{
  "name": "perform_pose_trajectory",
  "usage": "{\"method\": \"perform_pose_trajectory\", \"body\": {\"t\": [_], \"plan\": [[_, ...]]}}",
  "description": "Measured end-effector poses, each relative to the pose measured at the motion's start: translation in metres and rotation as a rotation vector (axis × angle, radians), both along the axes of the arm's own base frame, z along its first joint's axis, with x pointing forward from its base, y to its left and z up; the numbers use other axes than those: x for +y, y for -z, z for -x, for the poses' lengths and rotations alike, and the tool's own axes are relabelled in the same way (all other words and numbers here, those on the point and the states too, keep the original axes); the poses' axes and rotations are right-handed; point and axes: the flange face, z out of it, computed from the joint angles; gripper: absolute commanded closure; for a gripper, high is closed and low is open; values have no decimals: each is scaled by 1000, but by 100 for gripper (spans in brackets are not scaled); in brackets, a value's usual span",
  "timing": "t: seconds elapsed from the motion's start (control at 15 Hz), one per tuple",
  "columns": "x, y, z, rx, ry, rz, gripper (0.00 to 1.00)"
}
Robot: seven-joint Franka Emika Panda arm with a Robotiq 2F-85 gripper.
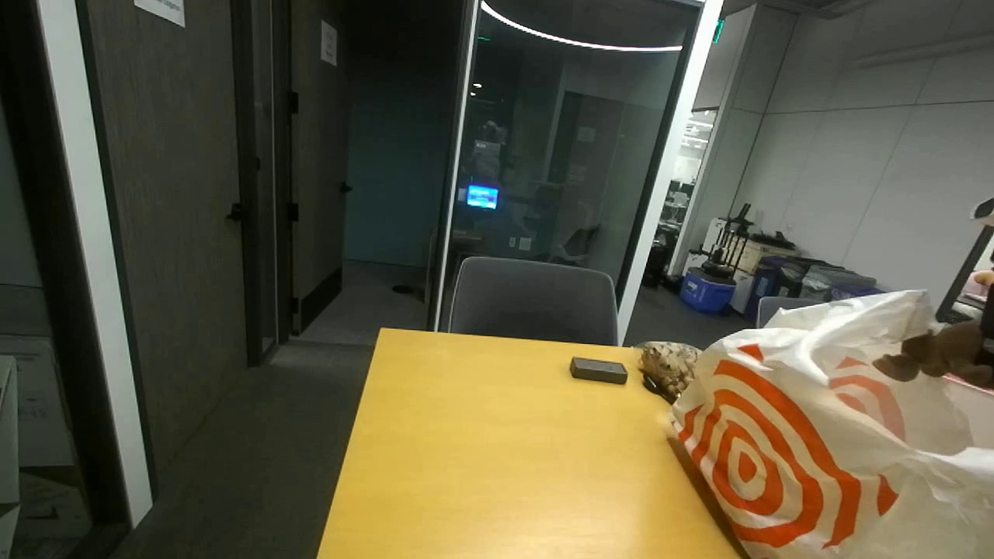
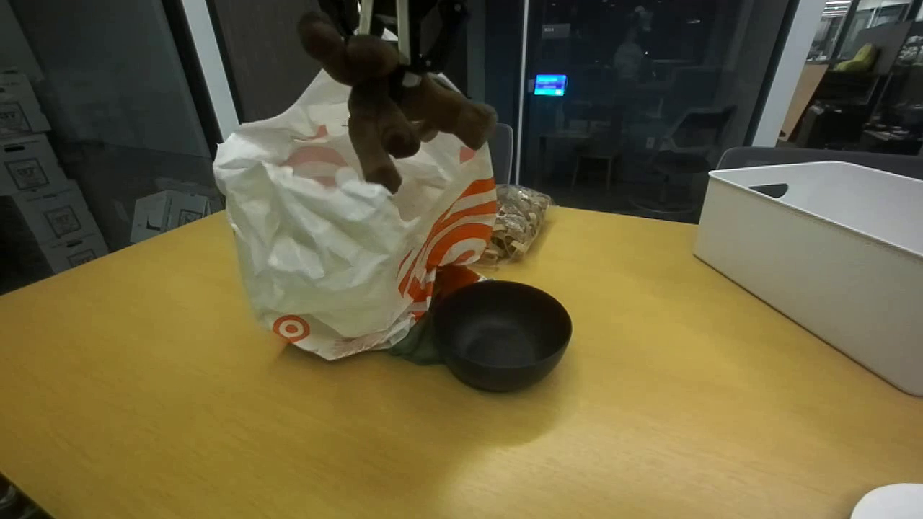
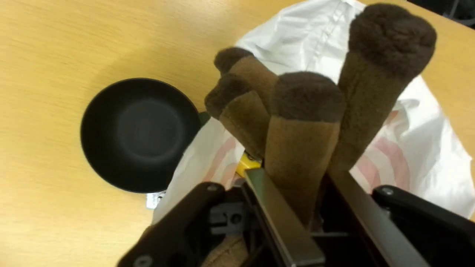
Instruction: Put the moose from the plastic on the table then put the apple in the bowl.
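The pincer (image 3: 297, 176) grasps the moose (image 2: 378, 115), holding it aloft near the top of the plastic bag (image 2: 310, 238), clear of the worktop (image 2: 649, 425). Expect a light, soft, compressible, non-fragile load. Preferred hold: the torso; limbs probably bend and swing.

Dim glass wall (image 1: 567, 147), soft glare on the table (image 2: 562, 468), gripper (image 3: 296, 171) perhaps out of focus

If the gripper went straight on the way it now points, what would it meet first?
Most likely the plastic bag, which lies below the downward-pointing gripper; the plush moose it holds would touch it first. Whether at the rim or inside, depth leaves unclear.
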Motion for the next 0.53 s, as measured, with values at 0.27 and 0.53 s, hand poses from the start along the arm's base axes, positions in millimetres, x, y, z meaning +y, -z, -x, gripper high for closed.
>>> {"method": "perform_pose_trajectory", "body": {"t": [0.27, 0.53], "plan": [[-22, -21, 15, -41, 10, -70, 90], [-30, -22, 22, -2, -3, -37, 90]]}}
